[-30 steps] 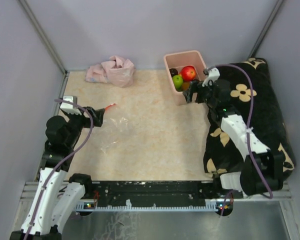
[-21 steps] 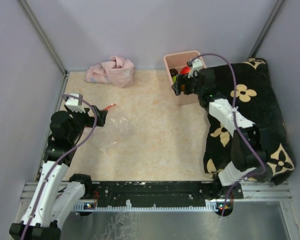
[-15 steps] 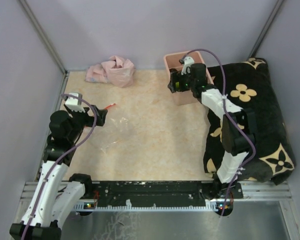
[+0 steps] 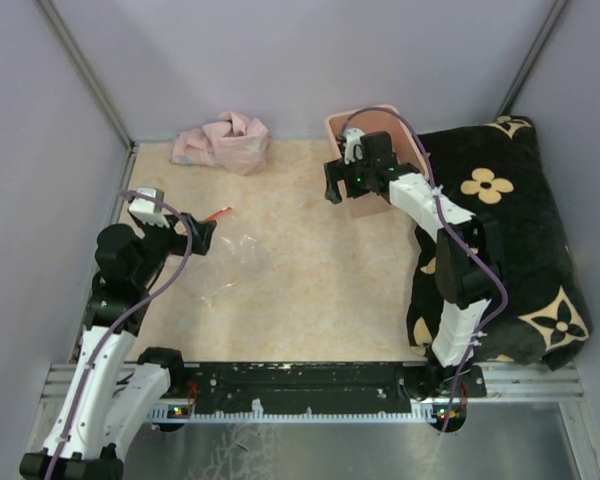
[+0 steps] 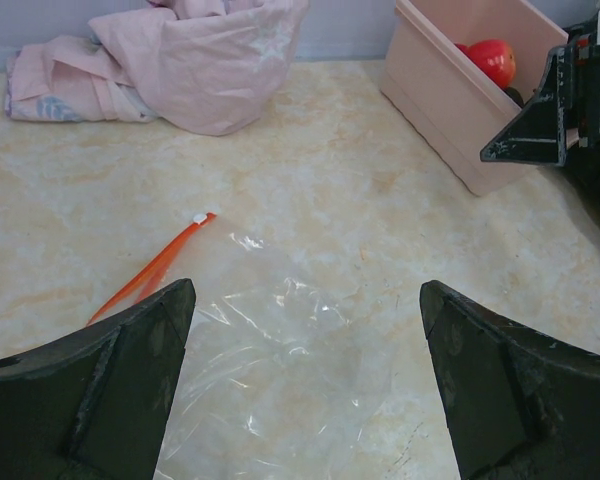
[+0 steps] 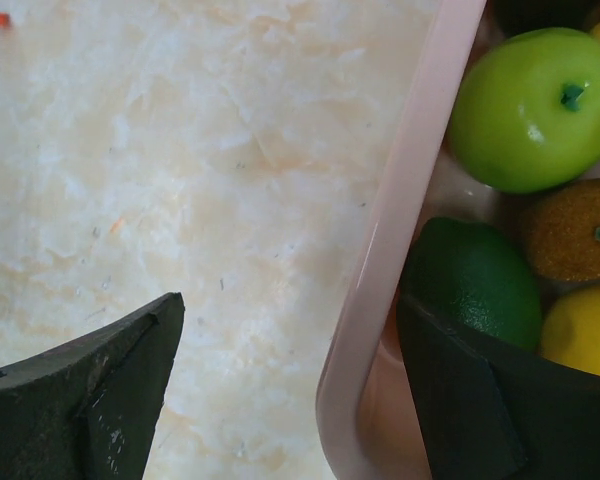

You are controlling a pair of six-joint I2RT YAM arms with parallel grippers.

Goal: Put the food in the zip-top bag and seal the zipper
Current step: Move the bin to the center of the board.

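Note:
The clear zip-top bag (image 4: 230, 265) lies flat on the table at the left, its red-orange zipper (image 4: 218, 213) at its far edge. My left gripper (image 4: 200, 235) is open and empty just left of it; in the left wrist view (image 5: 308, 290) the bag (image 5: 270, 370) lies between the jaws and the zipper (image 5: 150, 270) to the left. The food lies in the pink tub (image 4: 338, 122): a green apple (image 6: 530, 110), dark green fruit (image 6: 475, 280), brown piece (image 6: 575, 230), yellow piece (image 6: 585, 330), and a red apple (image 5: 492, 60). My right gripper (image 4: 345, 190) is open, straddling the tub's left wall (image 6: 400, 230).
A crumpled pink cloth (image 4: 223, 140) lies at the back left. A black cushion with cream flowers (image 4: 500, 230) fills the right side, against the tub. Grey walls close the table in on three sides.
My right arm has swung left from the cushion side, across the tub, to the tub's left wall. The left arm and the bag have barely moved.

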